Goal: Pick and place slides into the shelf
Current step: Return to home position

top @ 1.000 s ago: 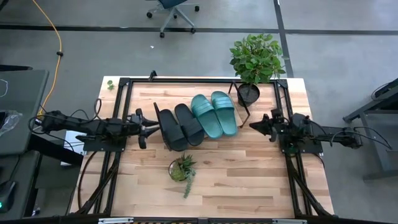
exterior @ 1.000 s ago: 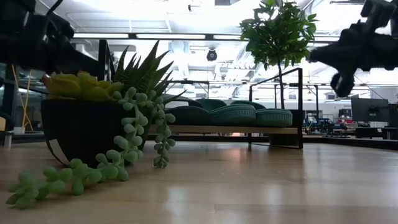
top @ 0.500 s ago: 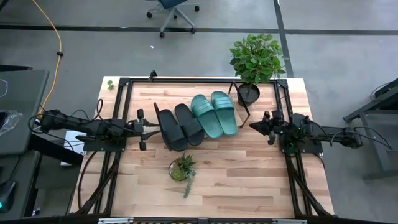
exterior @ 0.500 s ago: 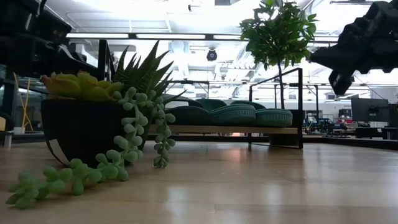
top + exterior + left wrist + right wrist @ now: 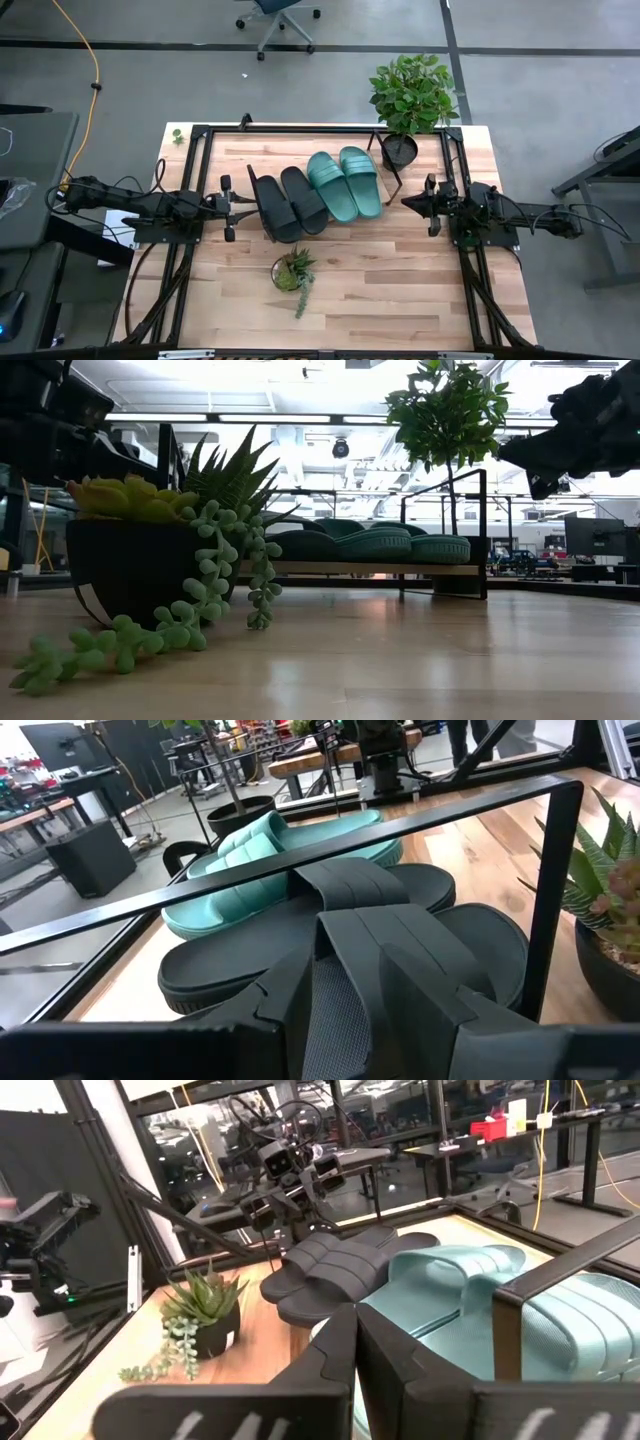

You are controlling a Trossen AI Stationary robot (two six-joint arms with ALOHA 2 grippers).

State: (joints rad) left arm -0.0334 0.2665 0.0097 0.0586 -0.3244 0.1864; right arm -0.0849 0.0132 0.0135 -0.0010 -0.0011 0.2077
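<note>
With left pincer (image 5: 245,206) part open and right pincer (image 5: 407,201) closed, both empty, the left, just beside the matte black slides (image 5: 290,203) on the slanted light-wood shelf (image 5: 400,569), could knock one askew swinging home.

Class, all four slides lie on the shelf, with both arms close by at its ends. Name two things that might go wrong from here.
The left gripper sits close beside the outer black slide; a stray swing might knock it off the shelf. The right gripper is near the potted plant, which it might clip.
</note>
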